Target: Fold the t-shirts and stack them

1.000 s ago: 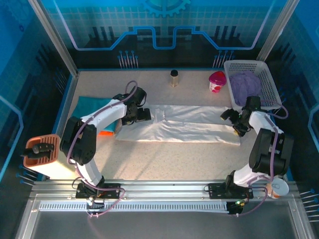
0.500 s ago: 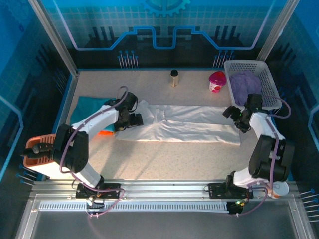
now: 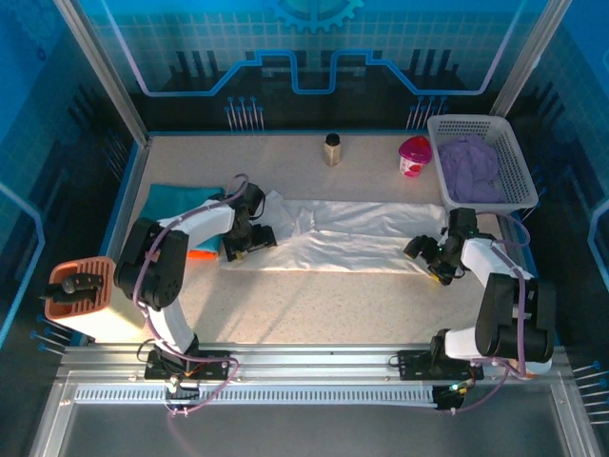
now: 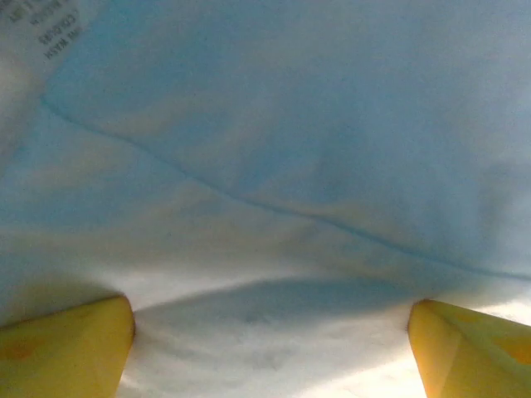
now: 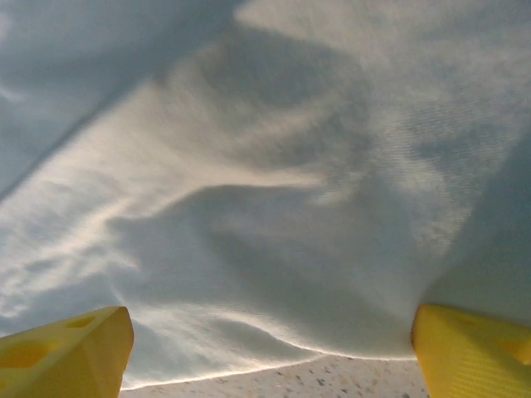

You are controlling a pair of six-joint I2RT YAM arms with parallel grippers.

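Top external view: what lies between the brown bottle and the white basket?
A pink cup stands between the brown bottle and the white basket, close to the basket, as the top external view shows.

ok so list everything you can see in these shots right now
white t-shirt: 1, white, spread across the table's middle
teal t-shirt: 1, teal, far left
orange t-shirt: 1, orange, a sliver by the left arm
basket: 1, white mesh, far right corner
purple cloth: 1, purple, inside the basket
bottle: 1, brown, far middle
cup: 1, pink, left of the basket
ribbed object: 1, orange-brown, near left
table: 1, speckled beige
left pincer: 1, yellow tips, open over the white t-shirt's left end
right pincer: 1, yellow tips, open over its right end
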